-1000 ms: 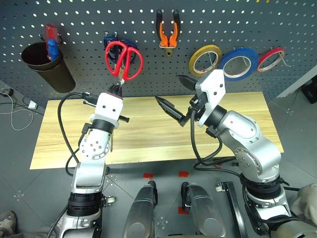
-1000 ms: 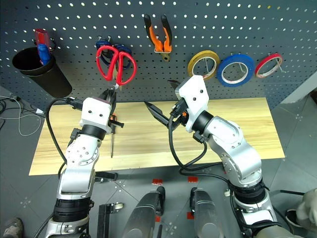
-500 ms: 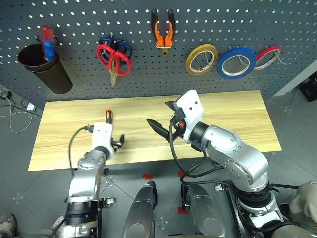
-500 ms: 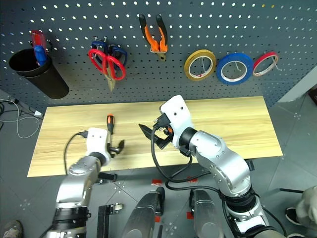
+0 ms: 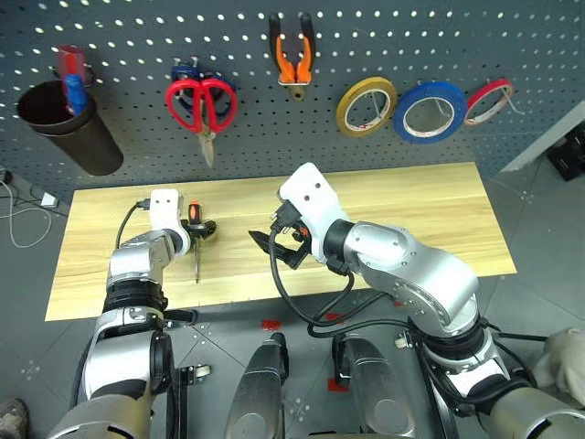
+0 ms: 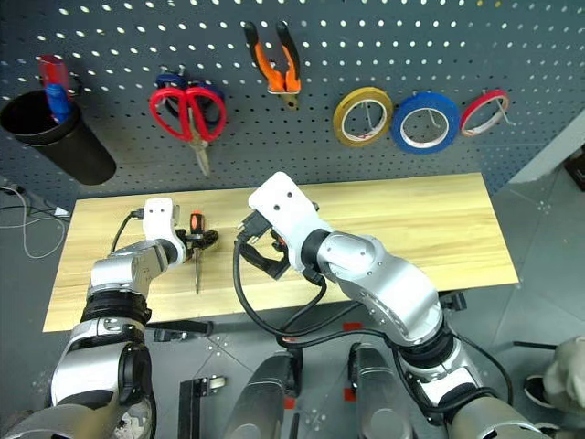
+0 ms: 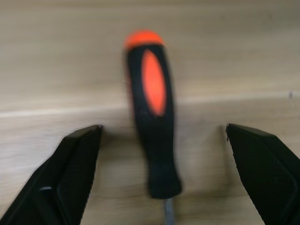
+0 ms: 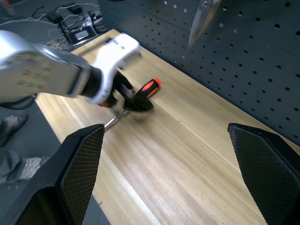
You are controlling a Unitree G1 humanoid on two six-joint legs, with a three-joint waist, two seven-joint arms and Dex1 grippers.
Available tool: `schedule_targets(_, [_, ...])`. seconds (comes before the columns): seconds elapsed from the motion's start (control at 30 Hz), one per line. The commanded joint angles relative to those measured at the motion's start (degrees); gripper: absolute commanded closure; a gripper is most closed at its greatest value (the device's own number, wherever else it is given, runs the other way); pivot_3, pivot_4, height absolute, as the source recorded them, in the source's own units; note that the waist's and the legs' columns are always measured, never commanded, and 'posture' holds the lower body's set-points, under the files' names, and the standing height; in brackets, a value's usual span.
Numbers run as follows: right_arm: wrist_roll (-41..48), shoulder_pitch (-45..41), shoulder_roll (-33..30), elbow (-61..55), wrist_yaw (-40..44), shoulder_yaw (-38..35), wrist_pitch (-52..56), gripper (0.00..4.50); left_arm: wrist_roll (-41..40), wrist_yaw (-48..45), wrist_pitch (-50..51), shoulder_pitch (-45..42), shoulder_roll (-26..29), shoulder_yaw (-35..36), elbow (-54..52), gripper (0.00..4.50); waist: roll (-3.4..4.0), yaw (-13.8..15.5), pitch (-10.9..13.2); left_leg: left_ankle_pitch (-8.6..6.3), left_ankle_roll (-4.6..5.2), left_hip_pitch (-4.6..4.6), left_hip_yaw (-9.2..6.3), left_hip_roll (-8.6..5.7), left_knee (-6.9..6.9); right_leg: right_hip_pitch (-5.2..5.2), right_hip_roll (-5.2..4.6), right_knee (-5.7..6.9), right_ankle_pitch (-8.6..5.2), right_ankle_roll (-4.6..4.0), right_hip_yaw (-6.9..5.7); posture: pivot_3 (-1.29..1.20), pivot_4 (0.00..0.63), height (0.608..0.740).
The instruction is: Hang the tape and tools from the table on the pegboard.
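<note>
Our left gripper (image 7: 161, 140) spreads wide around the screwdriver (image 5: 195, 230) lying near the table's (image 5: 411, 210) left end; our right gripper (image 5: 271, 245) hangs wide, empty, mid-table.

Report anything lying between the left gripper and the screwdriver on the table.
Nothing visible does. The left gripper is open with the screwdriver handle lying between its fingers on bare table.
</note>
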Motion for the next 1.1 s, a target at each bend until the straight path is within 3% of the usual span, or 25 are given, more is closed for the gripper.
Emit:
schedule_targets(0.03, [2.7, -1.8, -0.1, -2.5, 3.8, 1.2, -0.5, 0.0, 0.3, -0.9, -0.3, 0.8, 1.1, -1.1, 2.1, 0.04, 0.01, -0.3, 0.0, 0.0, 0.0, 0.0, 0.02, 0.01, -0.01, -0.01, 0.0, -0.01, 0.0, -0.01, 0.01, -0.12, 0.448, 0.74])
schedule_targets(0.23, [2.1, -1.9, -1.3, -1.4, 5.1, 1.9, -2.0, 0.0, -0.3, -2.1, -0.1, 2.5, 2.1, -1.4, 0.6, 1.8, 0.0, -0.6, 0.0, 0.0, 0.01, 0.02, 0.01, 0.04, 0.0, 0.01, 0.0, 0.01, -0.01, -0.02, 0.01, -0.11, 0.423, 0.74])
schedule_targets(0.47, [0.5, -2.1, -4.2, 0.3, 6.5, 1.7, -6.0, 0.0, -2.1, -5.8, 4.4, 18.1, 4.2, -1.6, -24.3, 3.84, -0.04, -1.0, -0.1, 0.12, -0.23, 0.01, 0.01, 0.05, -0.06, -0.01, -0.02, -0.06, 0.0, -0.04, 0.04, -0.1, 0.362, 0.74])
schedule_targets(0.63, [-0.8, -1.5, -6.1, 0.7, 7.8, 1.8, -9.0, 0.0, -3.0, -2.4, 1.8, 26.0, 2.9, 1.8, -38.3, 3.84, -0.16, -0.4, -0.2, 0.13, -0.25, -0.01, -0.02, 0.06, -0.06, 0.0, -0.03, -0.07, 0.01, -0.06, 0.02, -0.09, 0.325, 0.74])
schedule_targets(0.83, [-2.7, 0.2, -8.7, 0.0, 9.2, 1.6, -14.8, 0.0, 5.5, 9.7, -19.3, 36.4, -0.4, 4.0, -56.7, 3.84, -0.34, 0.7, -0.6, 0.13, -0.28, -0.01, 0.0, 0.05, -0.07, 0.02, -0.04, -0.17, 0.04, -0.1, 0.0, -0.07, 0.297, 0.74])
schedule_targets(0.93, [-2.5, 1.9, -9.8, -1.3, 11.3, 0.5, -19.0, 0.0, 14.7, 15.7, -26.9, 42.8, -1.2, 3.4, -70.1, 3.84, -0.51, 0.9, -0.9, 0.12, -0.29, -0.04, 0.0, 0.05, -0.09, 0.01, -0.03, -0.21, 0.05, -0.1, -0.02, -0.05, 0.286, 0.74])
schedule_targets(1.0, [-2.0, 2.8, -10.3, -1.6, 12.7, -0.5, -21.3, 0.0, 16.9, 16.8, -27.3, 44.4, -2.1, 2.5, -76.7, 3.84, -0.52, 1.4, -0.9, 0.12, -0.28, -0.04, 0.02, 0.05, -0.09, 0.03, -0.04, -0.24, 0.05, -0.1, -0.02, -0.04, 0.284, 0.74])
schedule_targets(1.1, [-1.2, 2.6, -9.1, -0.4, 13.1, -2.6, -22.9, 0.0, 15.5, 17.8, -22.6, 38.6, -3.0, 3.6, -78.6, 3.84, -0.49, 2.1, -1.2, 0.12, -0.28, -0.04, -0.03, 0.05, -0.06, 0.04, -0.01, -0.12, 0.05, -0.11, -0.08, -0.01, 0.275, 0.74])
